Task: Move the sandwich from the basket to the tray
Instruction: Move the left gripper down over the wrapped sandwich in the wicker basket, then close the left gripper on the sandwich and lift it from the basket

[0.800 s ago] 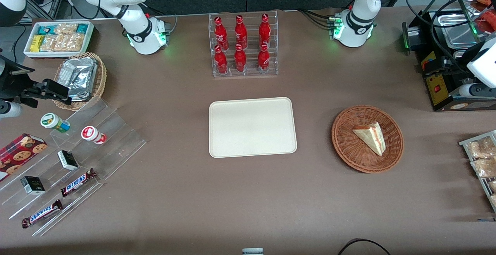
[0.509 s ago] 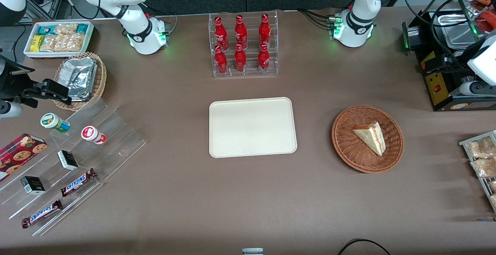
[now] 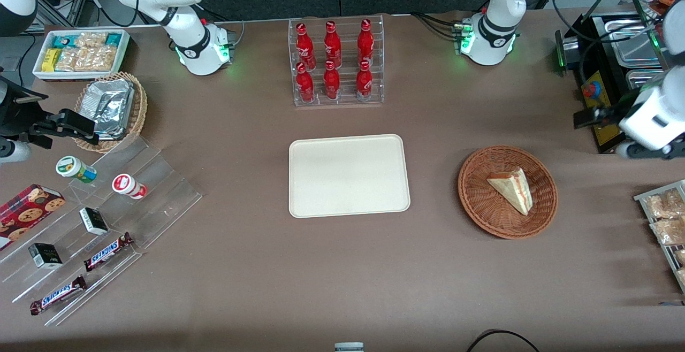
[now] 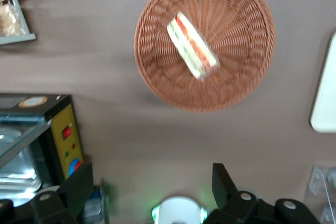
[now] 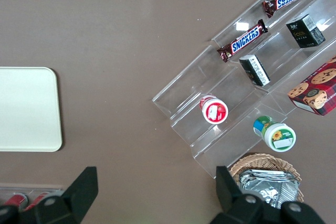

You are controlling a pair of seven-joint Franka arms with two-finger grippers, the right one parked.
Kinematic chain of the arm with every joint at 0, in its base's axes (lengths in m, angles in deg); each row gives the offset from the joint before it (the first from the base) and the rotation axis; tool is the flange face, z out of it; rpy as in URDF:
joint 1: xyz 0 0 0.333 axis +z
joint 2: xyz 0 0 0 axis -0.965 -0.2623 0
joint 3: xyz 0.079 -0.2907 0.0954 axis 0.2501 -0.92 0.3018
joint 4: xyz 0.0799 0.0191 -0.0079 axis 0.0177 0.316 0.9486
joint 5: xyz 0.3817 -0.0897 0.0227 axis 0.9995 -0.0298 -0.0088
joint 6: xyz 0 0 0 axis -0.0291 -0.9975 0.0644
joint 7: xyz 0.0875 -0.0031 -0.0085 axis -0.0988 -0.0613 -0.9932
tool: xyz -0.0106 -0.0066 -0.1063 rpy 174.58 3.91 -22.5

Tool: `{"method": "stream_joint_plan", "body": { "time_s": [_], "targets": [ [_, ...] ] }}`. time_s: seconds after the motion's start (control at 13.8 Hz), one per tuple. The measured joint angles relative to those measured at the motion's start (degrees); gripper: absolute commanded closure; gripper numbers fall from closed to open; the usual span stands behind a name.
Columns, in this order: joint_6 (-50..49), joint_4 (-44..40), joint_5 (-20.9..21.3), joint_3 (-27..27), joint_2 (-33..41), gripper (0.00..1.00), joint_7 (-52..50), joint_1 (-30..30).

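Note:
The sandwich [image 3: 511,189] is a pale bread wedge with red-orange and green filling, lying in the round reddish-brown wicker basket [image 3: 476,207]. The cream-white tray [image 3: 348,175] lies flat beside the basket, toward the parked arm's end, with nothing on it. My left gripper [image 3: 588,117] hangs above the table at the working arm's end, farther from the front camera than the basket and well apart from it. In the left wrist view the gripper [image 4: 152,187] is open and empty, with the sandwich [image 4: 191,51], the basket [image 4: 157,72] and a tray corner [image 4: 325,103] in sight.
A black machine with a yellow panel [image 3: 602,130] stands beside my gripper. A rack of snack packs [image 3: 663,218] sits near the basket. An acrylic rack of red bottles [image 3: 334,63] stands farther back than the tray. Acrylic steps with snacks [image 3: 96,218] lie toward the parked arm's end.
My left arm has come down a little, and its gripper still shows beside the black machine. The sandwich, basket and tray have not moved.

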Motion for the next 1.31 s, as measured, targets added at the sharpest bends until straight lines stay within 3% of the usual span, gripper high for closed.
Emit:
{"method": "stream_joint_plan", "body": {
  "time_s": [0.36, 0.58, 1.09, 1.31],
  "targets": [
    [21.3, 13.5, 0.0, -1.0, -1.6, 0.0, -19.6, -2.5],
    [28.4, 17.6, 0.0, -1.3, -5.0, 0.0, -30.9, -5.4],
    [46.3, 28.4, 0.0, -0.9, -7.4, 0.0, -39.1, -5.1],
    [47.7, 30.1, 0.0, -0.9, -8.0, 0.0, -39.8, -5.0]
  ]
}}
